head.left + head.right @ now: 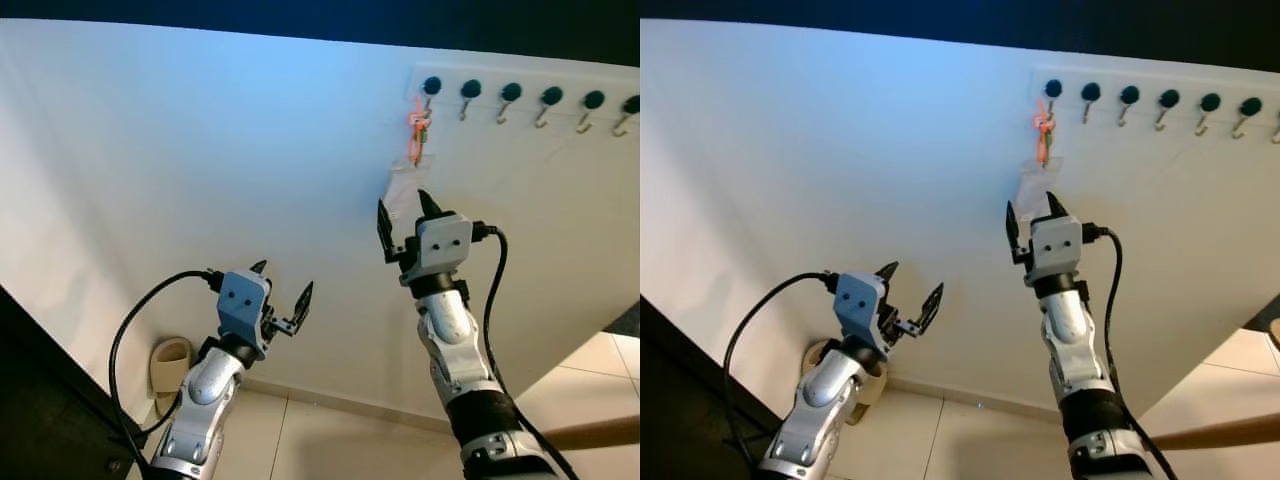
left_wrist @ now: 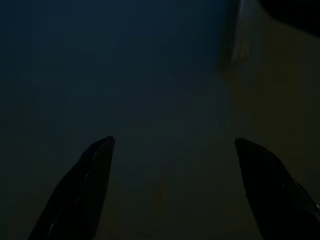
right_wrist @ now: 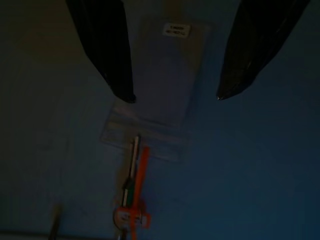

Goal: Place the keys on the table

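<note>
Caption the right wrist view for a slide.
Open right gripper poised at the clear tag pouch of keys hanging on a wall hook.

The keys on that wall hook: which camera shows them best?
The right wrist view: the keys, with orange strap and clear tag, hang straight ahead of the right gripper, its jaws open. Both eye views show them small, on the leftmost hook. The left wrist view is dark.
</note>
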You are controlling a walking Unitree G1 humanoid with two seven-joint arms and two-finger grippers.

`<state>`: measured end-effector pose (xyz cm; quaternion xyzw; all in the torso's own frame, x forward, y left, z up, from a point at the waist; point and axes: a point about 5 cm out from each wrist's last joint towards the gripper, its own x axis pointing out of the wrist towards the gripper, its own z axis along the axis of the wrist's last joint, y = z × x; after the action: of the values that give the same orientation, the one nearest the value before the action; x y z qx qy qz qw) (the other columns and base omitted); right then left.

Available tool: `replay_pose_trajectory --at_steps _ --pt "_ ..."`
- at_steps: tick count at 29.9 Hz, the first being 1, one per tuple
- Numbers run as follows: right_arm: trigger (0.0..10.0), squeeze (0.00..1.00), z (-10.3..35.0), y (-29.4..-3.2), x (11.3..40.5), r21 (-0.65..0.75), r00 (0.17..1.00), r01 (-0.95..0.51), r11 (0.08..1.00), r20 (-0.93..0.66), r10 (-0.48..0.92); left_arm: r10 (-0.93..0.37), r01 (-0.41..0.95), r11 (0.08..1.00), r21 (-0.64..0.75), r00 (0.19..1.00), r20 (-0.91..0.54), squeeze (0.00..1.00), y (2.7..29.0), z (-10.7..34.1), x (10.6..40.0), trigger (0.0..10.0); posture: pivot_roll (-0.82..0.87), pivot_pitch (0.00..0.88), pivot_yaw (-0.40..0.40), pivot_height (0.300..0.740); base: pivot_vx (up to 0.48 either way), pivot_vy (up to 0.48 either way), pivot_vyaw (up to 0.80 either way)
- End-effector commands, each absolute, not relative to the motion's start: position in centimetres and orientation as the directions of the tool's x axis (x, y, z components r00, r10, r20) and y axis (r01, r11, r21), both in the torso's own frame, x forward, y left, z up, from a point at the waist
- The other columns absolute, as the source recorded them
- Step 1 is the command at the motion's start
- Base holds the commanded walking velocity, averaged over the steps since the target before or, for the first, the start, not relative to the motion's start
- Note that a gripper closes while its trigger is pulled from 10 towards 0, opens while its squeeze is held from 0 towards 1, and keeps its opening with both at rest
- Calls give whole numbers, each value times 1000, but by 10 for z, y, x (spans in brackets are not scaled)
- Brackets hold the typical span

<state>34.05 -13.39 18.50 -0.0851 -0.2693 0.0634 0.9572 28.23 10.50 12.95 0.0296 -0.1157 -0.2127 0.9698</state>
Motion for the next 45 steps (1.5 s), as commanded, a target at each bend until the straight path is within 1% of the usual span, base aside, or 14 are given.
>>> replay_pose_trajectory --at_steps 1,2,10,11,12,23,28,32,34,37,40,41,43,45 --pt "10000 0 190 -129 341 -193 839 -98 976 511 185 -427 414 904 102 879 213 0 102 131 282 10000 48 75 -20 740 0 0 0" --pt "10000 1000 196 -127 343 -179 833 -94 979 525 176 -441 428 897 108 867 230 0 100 138 283 10000 50 77 -22 740 0 0 0" --pt "10000 1000 212 -127 346 -171 816 -46 984 561 136 -482 462 876 139 834 270 0 95 153 285 10000 53 82 -22 740 0 0 0" --pt "10000 616 214 -128 347 -167 814 -34 985 567 125 -484 463 875 139 831 273 0 94 155 285 10000 53 82 -22 740 0 0 0" --pt "10000 0 216 -129 348 -163 814 -24 986 569 114 -484 464 875 139 830 275 0 94 156 286 10000 51 82 -20 740 0 0 0" --pt "10000 0 221 -133 351 -157 813 11 988 576 82 -480 461 877 134 835 269 0 94 158 288 10000 53 88 -23 740 0 0 0" --pt "10000 0 234 -142 348 -146 766 83 986 643 31 -468 453 883 120 839 277 0 97 160 287 10000 52 90 -25 740 0 0 0" --pt "10000 0 236 -144 348 -145 760 106 984 650 14 -467 456 883 111 835 290 0 97 162 287 10000 51 90 -25 740 0 0 0" --pt "10000 0 238 -151 346 -129 748 160 979 663 -35 -473 473 877 87 817 329 0 96 168 286 10000 50 89 -27 740 0 0 0" --pt "10000 0 237 -154 347 -125 748 181 976 662 -54 -486 494 866 75 798 358 0 94 173 285 10000 50 88 -27 740 0 0 0" --pt "10000 0 236 -155 348 -124 754 184 975 654 -59 -505 514 854 80 782 367 0 91 176 284 10000 50 89 -27 740 0 0 0" --pt "10000 0 236 -154 349 -123 760 180 976 648 -59 -532 535 838 102 763 367 0 88 179 283 10000 50 89 -26 740 0 0 0" --pt "10000 0 236 -154 349 -123 760 180 976 648 -59 -532 535 838 102 763 367 0 88 179 283 10000 50 89 -26 740 0 0 0" --pt "10000 0 235 -151 353 -125 780 143 982 625 -34 -564 559 819 132 740 366 0 83 182 283 10000 50 89 -26 740 0 0 0"
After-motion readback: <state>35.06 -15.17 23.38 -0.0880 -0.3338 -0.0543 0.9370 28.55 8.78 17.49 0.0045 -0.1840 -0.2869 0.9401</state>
